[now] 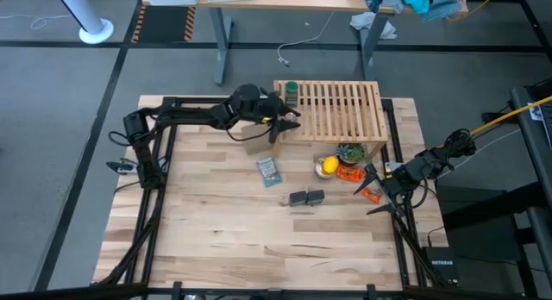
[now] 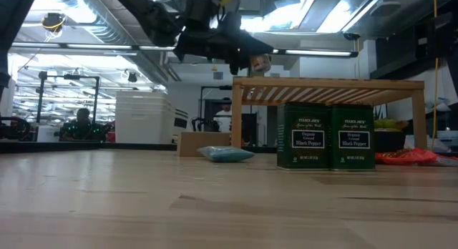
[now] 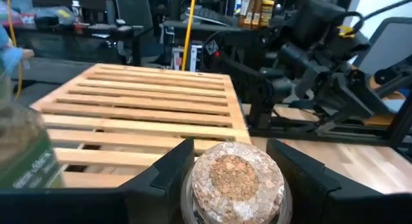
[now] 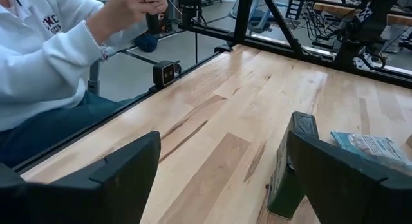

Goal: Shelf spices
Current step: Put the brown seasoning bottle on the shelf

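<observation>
The wooden slatted shelf [image 1: 338, 110] stands at the table's far side, with a green bottle [image 1: 291, 93] on its far left corner. My left gripper [image 1: 289, 121] is at the shelf's left end, raised to the height of its top, shut on a small cork-lidded glass jar [image 3: 235, 180]; the jar [image 2: 259, 63] also shows in the low view. Two dark green-labelled tins [image 1: 306, 197] stand side by side on the table, nearer than the shelf. My right gripper [image 1: 378, 192] waits open at the table's right side, with nothing between its fingers. My left gripper pinches the jar's body just under the cork lid [image 3: 193, 185], one finger on each side. The fingers come nearly level from the table's left. The jar lies nearly level in the hold, lid back toward the gripper, lifted clear at the shelf's left edge.
A small cardboard box [image 1: 259, 141] sits under the left arm, and a blue-and-white packet [image 1: 269, 170] lies nearer. A lemon [image 1: 328, 167] and red wrappers [image 1: 349, 173] lie by the shelf's near right leg. A seated person [image 4: 51, 63] is beyond the table's edge.
</observation>
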